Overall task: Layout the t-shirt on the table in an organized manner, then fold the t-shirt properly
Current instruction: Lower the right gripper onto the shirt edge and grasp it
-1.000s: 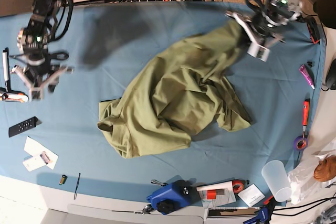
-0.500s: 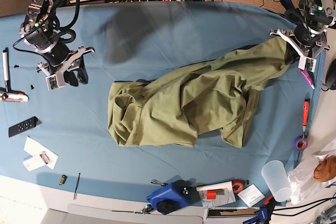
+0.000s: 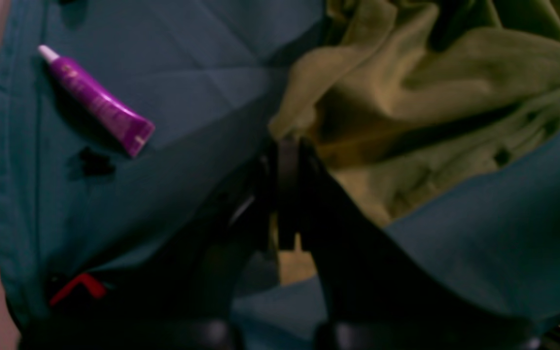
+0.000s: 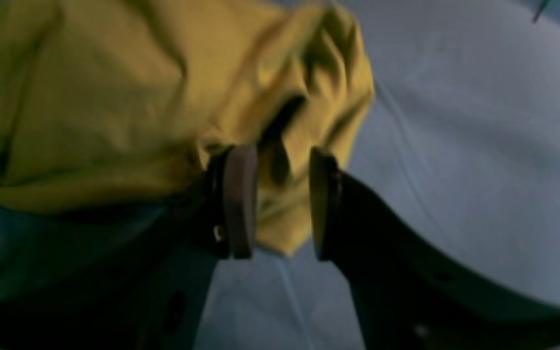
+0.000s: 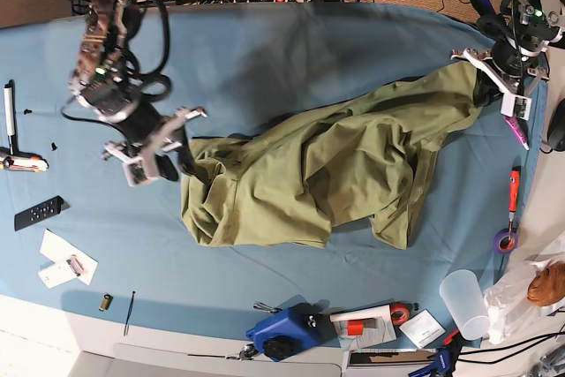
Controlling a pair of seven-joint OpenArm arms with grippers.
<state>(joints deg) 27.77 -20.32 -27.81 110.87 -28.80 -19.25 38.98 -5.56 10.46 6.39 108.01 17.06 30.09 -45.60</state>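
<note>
The olive-green t-shirt lies crumpled and stretched across the blue table, from its far right corner down to the middle left. My left gripper is at the far right, shut on the shirt's upper right end; the left wrist view shows the closed left gripper pinching a fold of the t-shirt. My right gripper stands at the shirt's left edge. In the right wrist view the right gripper is open, with a bunched lobe of the t-shirt lying between its fingers.
A purple tube lies just right of the left gripper, and the same tube shows in the left wrist view. An orange-handled tool, tape roll and plastic cup line the right edge. A remote and papers lie at left.
The left gripper dragged the shirt's end to the far right, stretching it out, then held. The right arm swung in from the left edge to the shirt's left end.
</note>
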